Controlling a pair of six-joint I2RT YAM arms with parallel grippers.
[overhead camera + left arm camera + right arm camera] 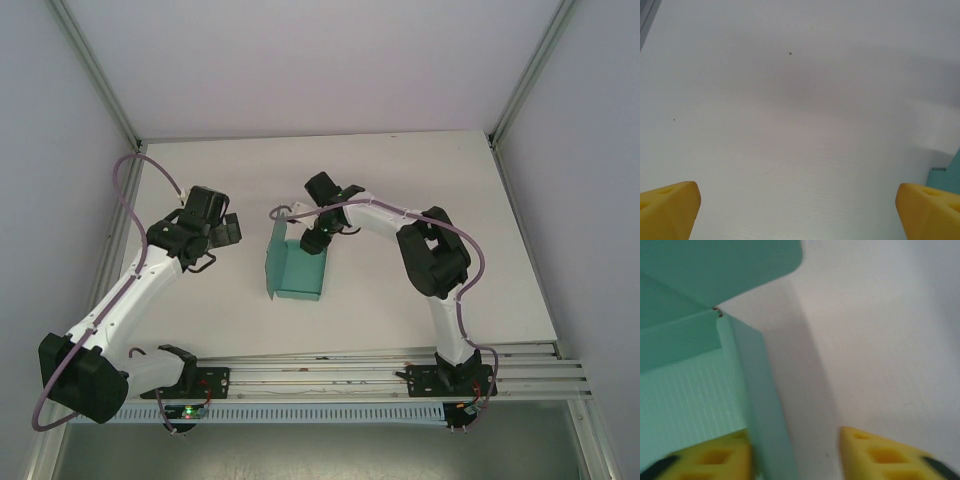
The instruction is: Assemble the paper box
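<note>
item: paper box [300,275], teal-green thin card, partly folded. location: about the middle of the worktop [420,180], between the two arms. condition: its base panel lies flat on the worktop; one side panel [273,258] on the left stands up, seen from the top camera. in the right wrist view, the ribbed base [685,405] lies to the left, a narrow wall [760,405] rises from its edge, and a rounded flap [730,265] hangs over the far side.

right tool [312,243]: at the far right part of the box, pointing down. its yellow fingers [715,460] stand apart astride the narrow wall; the left finger is up against the card, while the right finger [880,455] is clear of it, with bare worktop [890,340] in the gap. not clamped.

left tool [225,232]: left of the box, well apart from it, over bare worktop [790,125]. its yellow fingers [667,210] are spread wide with nothing between them; a sliver of the teal card [949,175] shows at the right edge of its wrist view.
</note>
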